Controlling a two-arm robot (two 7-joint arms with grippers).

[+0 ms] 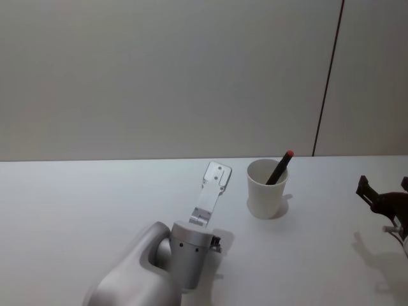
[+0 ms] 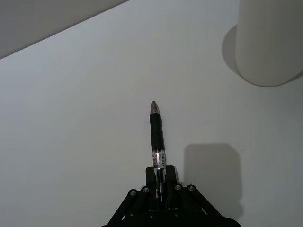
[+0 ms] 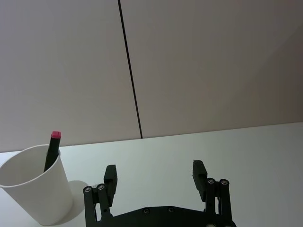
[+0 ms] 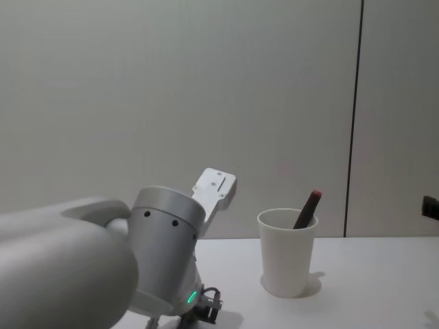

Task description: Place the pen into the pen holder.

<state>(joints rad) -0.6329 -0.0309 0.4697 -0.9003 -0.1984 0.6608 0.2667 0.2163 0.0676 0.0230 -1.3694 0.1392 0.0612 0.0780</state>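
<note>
Left jaws clamp pen point(image 2: 157, 137); pen holder point(image 1: 264, 199) near.

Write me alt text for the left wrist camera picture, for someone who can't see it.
The left gripper is shut on a black pen with a silver tip, holding it out over the white table. The white paper-cup pen holder stands on the table farther off, apart from the pen.
</note>
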